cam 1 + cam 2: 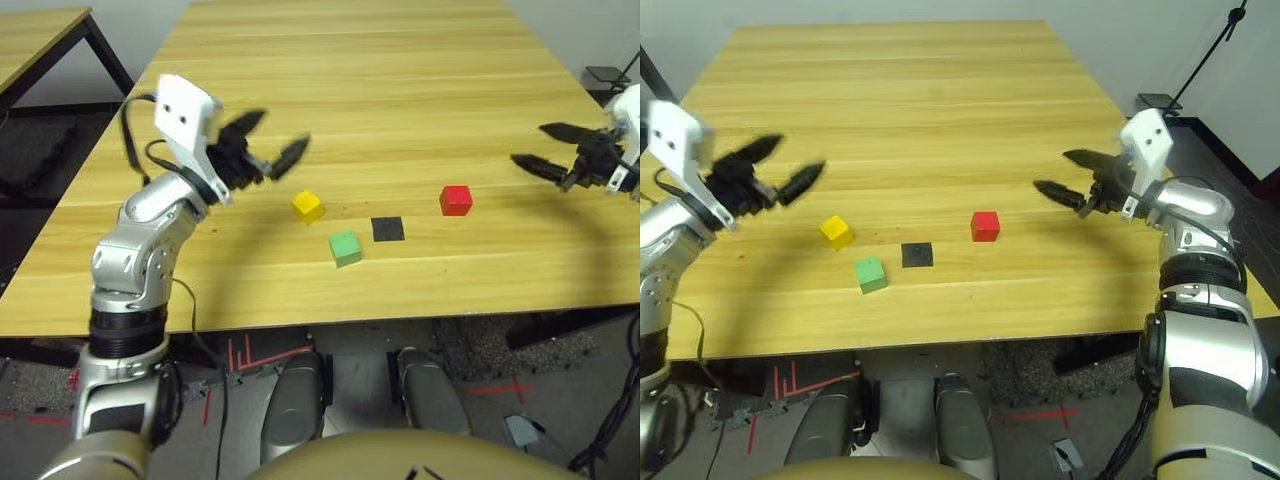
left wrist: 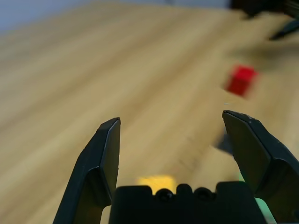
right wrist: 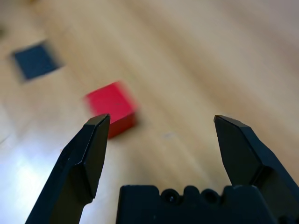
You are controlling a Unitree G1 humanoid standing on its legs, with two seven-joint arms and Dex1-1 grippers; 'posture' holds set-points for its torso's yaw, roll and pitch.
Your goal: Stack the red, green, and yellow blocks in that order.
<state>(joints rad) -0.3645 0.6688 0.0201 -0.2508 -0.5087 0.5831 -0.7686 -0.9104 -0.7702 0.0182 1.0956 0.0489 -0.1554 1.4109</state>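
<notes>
On the near half of the wooden tabletop (image 1: 400,90), four small items lie apart from one another, none stacked.

Item 1: black square patch (image 1: 387,229), flat on the wood, taken here as the centre of the clock face with twelve o'clock pointing away from the robot.

Item 2: red block (image 1: 456,200), at about two o'clock from the patch, near it, resting flat.

Item 3: yellow block (image 1: 307,206), at about ten o'clock from the patch, turned slightly askew on the wood.

Item 4: green block (image 1: 345,248), at about eight o'clock from the patch, just beside it, nearest the table's front edge.

Item 5: left end effector (image 1: 268,142), raised above the wood at about ten o'clock from the yellow block, fingers spread wide with nothing between them.

Item 6: right end effector (image 1: 1070,173), raised at about two o'clock from the red block, well apart from it, fingers likewise spread wide and holding nothing.
</notes>
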